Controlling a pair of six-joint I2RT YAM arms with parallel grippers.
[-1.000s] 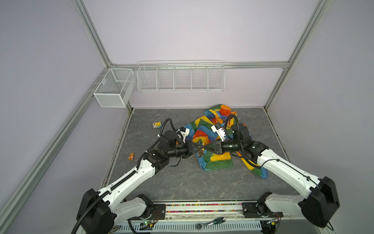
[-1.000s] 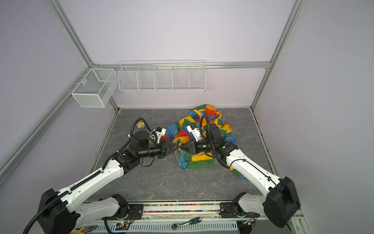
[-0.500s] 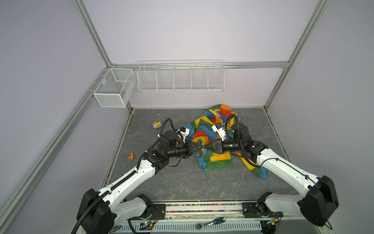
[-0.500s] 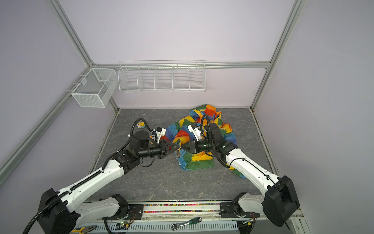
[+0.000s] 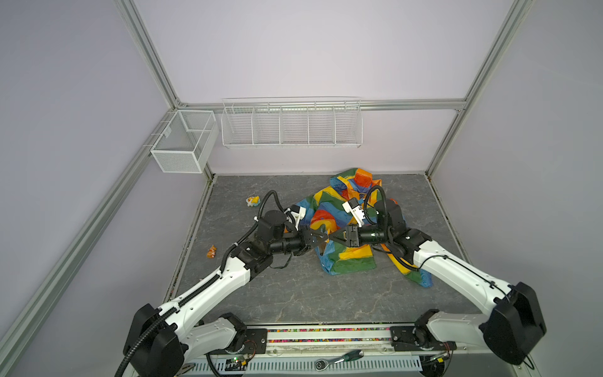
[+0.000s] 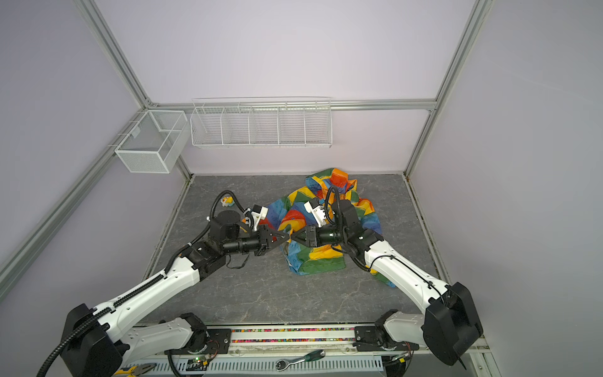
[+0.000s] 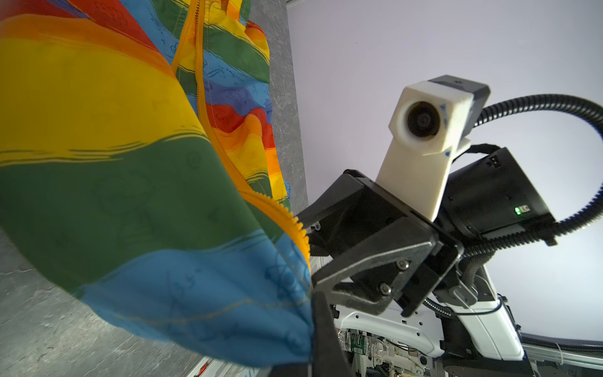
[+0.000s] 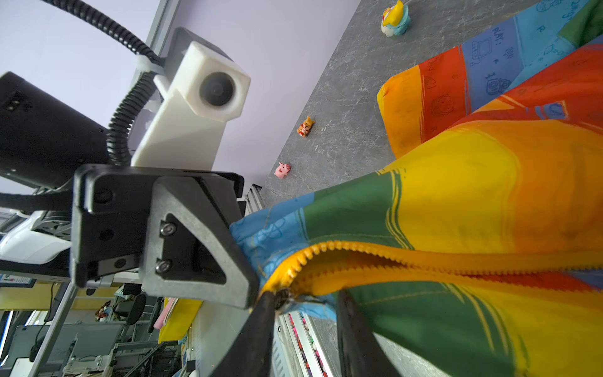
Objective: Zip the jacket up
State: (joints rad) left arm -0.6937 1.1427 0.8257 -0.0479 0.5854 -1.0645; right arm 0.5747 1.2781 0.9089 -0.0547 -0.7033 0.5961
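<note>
Left gripper [image 5: 323, 236], to the right of an orange figure [image 5: 212, 252] and a yellow-and-blue figure [image 5: 253, 200] set well apart on the grey tabletop [image 5: 293, 293]: reaches in from the left and bites down, jaws fully together, on the blue bottom corner of the jacket [image 5: 350, 258]; holds that corner raised off the tabletop, cloth fanning away from the pinch in blue, green, yellow and orange bands in the left wrist view; sits right beside the toothed end of the orange-yellow zipper [image 7: 287, 225].

Next along, nearly tip to tip with it in both top views, right gripper [image 5: 335, 236]: stands with jaws parted around the bottom end of the zipper; touches that end with one finger [image 8: 261, 326]; contact of the second finger with the cloth, impossible to tell; points back toward the left, level with its partner.

Farther right, rest of the jacket: lies crumpled on the tabletop, right of centre; spreads from the lifted hem at the front up to the hood [image 5: 357, 179] near the back edge; trails one sleeve [image 5: 416, 277] forward and rightward, partly under the right arm [image 5: 456, 274].
</note>
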